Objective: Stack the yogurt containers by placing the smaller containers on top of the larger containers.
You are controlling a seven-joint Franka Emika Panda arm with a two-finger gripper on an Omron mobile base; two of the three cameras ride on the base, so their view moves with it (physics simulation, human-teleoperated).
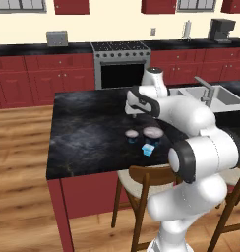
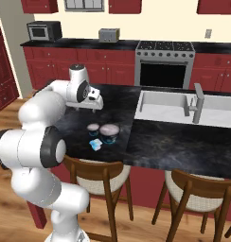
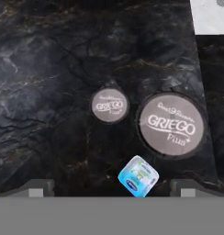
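Jaws of the gripper (image 3: 111, 189) stand wide apart above three cups near the counter's (image 1: 82, 142) front edge: widest cup (image 3: 171, 124), narrower cup (image 3: 109, 105), tiny squarish cup (image 3: 138, 176).

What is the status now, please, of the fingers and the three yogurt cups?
Gripper open, empty, above the black counter. Wide pale-lidded round cup, narrower pale-lidded round cup, tiny light-blue squarish cup: all apart, unstacked. Nothing in the way.

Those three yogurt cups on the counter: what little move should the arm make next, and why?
Probably move the open gripper over to the narrower cup and lower it there. It hangs above the counter holding nothing, the tiny cup lies on the counter below its fingertips, and all three cups sit apart, unstacked, with the widest cup and narrower cup beyond.
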